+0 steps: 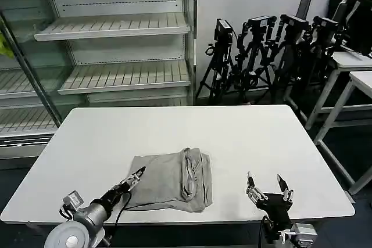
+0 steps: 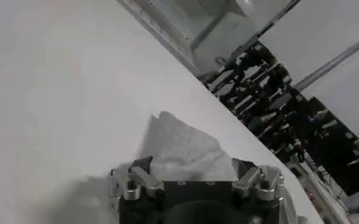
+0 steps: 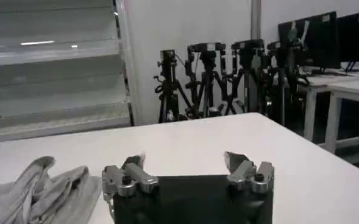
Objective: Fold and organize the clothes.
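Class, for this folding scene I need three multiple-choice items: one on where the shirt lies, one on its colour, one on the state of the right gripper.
1. Where does the T-shirt lie?
A. near the table's front edge
B. on a shelf
C. on the floor

2. What colour is the T-shirt?
A. red
B. light grey
C. black

3. What is the right gripper's state?
A. shut on the shirt
B. open, holding nothing
C. shut on a tripod

Answers:
1 A, it lies on the white top just ahead of both arms.
2 B, the folded fabric is plain grey.
3 B, its jaws stand apart over bare table, beside the shirt.
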You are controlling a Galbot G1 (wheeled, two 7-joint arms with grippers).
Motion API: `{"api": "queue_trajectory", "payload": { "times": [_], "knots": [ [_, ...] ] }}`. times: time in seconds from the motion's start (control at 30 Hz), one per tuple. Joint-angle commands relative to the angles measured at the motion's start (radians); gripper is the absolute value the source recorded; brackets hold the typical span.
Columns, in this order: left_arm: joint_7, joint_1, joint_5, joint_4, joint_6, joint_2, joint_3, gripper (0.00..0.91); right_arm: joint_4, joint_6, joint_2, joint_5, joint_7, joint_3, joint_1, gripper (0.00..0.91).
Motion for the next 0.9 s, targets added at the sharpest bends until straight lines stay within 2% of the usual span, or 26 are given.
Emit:
{"api": "queue_trajectory", "payload": {
  "times": [0.03, 0.4, 0.63, 0.9],
  "knots": [
    [-0.010, -0.006, -0.009, 0.016, 0.005, -0.018, 0.025, 0.020, 0.004, -0.001, 0.002, -0.001, 0.001, 0.000, -0.002, 0.907],
    [-0.017, -0.010, -0.047, 0.015, 0.005, -0.030, 0.011, 0.020, 0.005, -0.001, 0.012, -0.004, 0.001, -0.006, -0.002, 0.907],
    [-0.035, -0.007, -0.099, -0.009, 0.004, -0.087, -0.022, 0.020, 0.011, -0.001, 0.020, -0.007, 0.001, -0.005, -0.005, 0.907],
    [-0.059, 0.016, -0.224, -0.053, 0.004, -0.078, -0.163, 0.020, 0.007, -0.001, 0.023, -0.004, 0.001, -0.003, 0.003, 0.907]
  ]
}}
